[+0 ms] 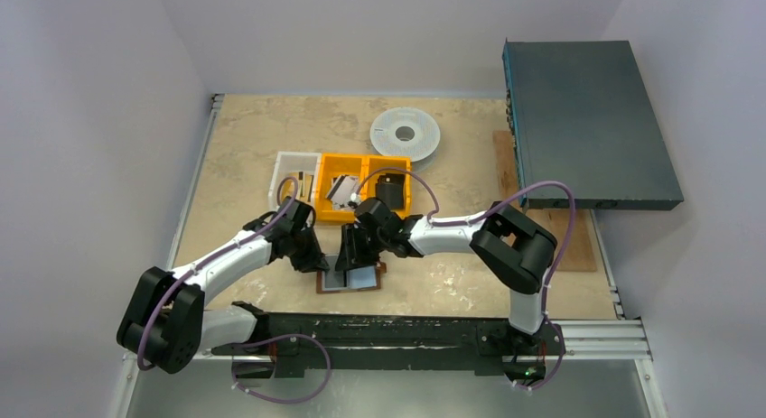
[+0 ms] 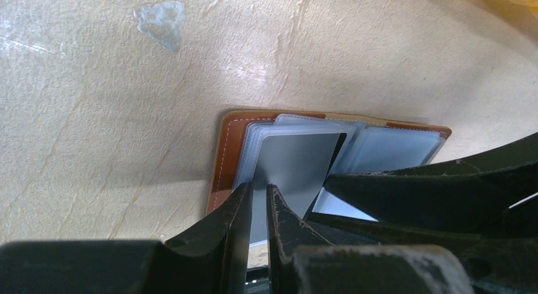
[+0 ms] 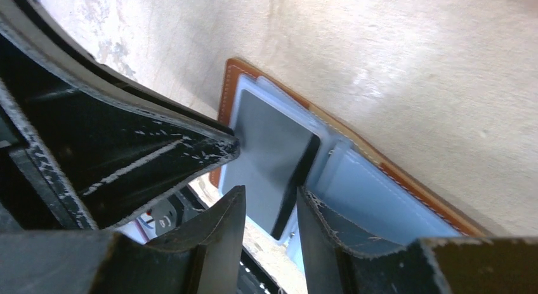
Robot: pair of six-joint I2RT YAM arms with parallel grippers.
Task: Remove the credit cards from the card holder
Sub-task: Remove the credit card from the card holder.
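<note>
The brown card holder (image 1: 361, 279) lies open on the table, pale blue inner face up, and also shows in the left wrist view (image 2: 223, 155) and the right wrist view (image 3: 387, 202). One grey credit card (image 2: 295, 164) lies inside its clear sleeve, tilted, dark-edged (image 3: 269, 151). My left gripper (image 2: 259, 191) is nearly shut, its tips at the left edge of the card and sleeves (image 1: 318, 260). My right gripper (image 3: 269, 202) is open, the card's lower corner between its jaws (image 1: 348, 255). Other cards are hidden.
Two orange bins (image 1: 361, 185) with a black wallet-like item (image 1: 390, 194) and a white tray (image 1: 294, 174) stand just behind the grippers. A white spool (image 1: 406, 133) lies farther back. A large dark box (image 1: 587, 120) overhangs the right side.
</note>
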